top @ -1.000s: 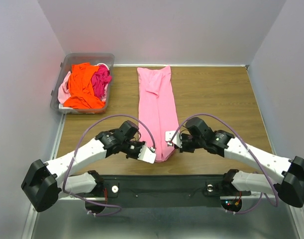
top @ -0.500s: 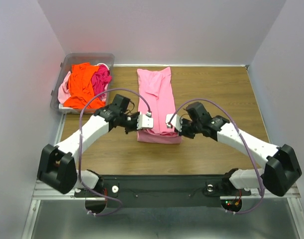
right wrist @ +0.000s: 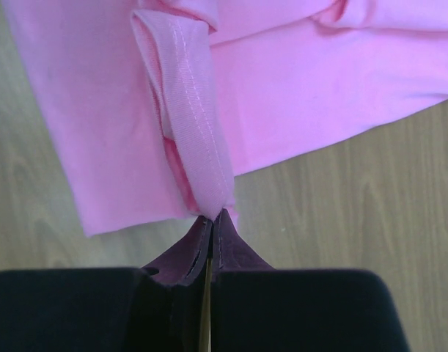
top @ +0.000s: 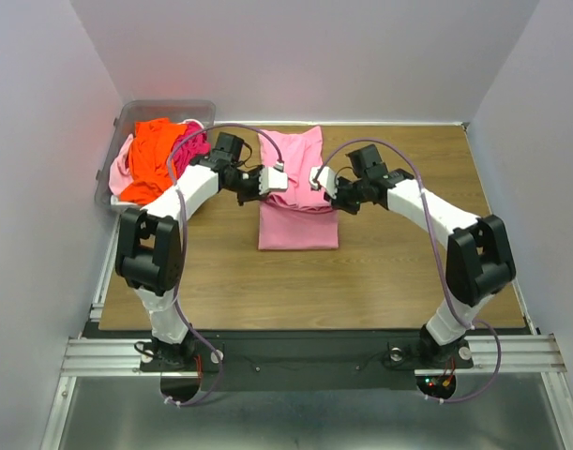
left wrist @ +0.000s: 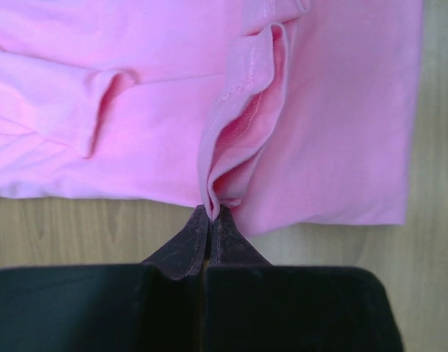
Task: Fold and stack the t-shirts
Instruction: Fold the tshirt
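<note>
A light pink t-shirt lies in a long strip on the wooden table, its near end lifted and carried back over the rest. My left gripper is shut on the left corner of that lifted hem; the pinched fold shows in the left wrist view. My right gripper is shut on the right corner, with the stitched hem rising from its tips. Both grippers hang above the middle of the shirt. Orange, hot pink and pale pink shirts lie heaped in the bin.
A clear plastic bin stands at the table's back left corner, close to my left arm's elbow. Bare wood lies to the right of and in front of the shirt. Grey walls close in on three sides.
Both grippers have moved from the table's near edge toward the back, carrying the shirt's near hem over its body. The strip now lies doubled and shorter.
</note>
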`<action>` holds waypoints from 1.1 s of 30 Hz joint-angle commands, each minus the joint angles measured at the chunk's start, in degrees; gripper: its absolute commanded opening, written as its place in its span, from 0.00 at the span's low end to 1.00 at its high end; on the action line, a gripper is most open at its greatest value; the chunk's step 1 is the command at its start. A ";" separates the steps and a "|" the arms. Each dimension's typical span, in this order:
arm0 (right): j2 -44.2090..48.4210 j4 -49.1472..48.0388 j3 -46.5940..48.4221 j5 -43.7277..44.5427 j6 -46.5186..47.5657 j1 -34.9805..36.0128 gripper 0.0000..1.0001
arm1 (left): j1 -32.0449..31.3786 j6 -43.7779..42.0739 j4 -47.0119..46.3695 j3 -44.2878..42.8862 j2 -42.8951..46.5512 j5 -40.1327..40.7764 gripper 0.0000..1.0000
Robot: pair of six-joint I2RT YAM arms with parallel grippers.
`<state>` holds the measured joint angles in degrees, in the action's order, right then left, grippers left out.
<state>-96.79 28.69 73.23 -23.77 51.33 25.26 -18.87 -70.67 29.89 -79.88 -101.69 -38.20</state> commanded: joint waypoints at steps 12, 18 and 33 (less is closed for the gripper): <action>-18.51 -1.97 18.61 -1.37 -1.58 -3.90 0.21 | 4.37 3.25 -0.34 -18.38 -15.73 1.80 0.25; -17.12 -2.67 20.72 1.00 -5.98 -4.42 0.86 | 5.07 10.98 -5.01 -21.46 -15.21 2.86 0.57; 2.84 -3.02 -6.16 -0.06 -5.10 2.60 0.60 | 0.78 13.72 -12.74 16.23 11.07 0.13 0.56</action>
<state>-94.19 26.65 70.65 -24.05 45.58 24.69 -14.66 -57.71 19.33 -69.78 -94.04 -37.08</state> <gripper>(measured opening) 0.600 0.549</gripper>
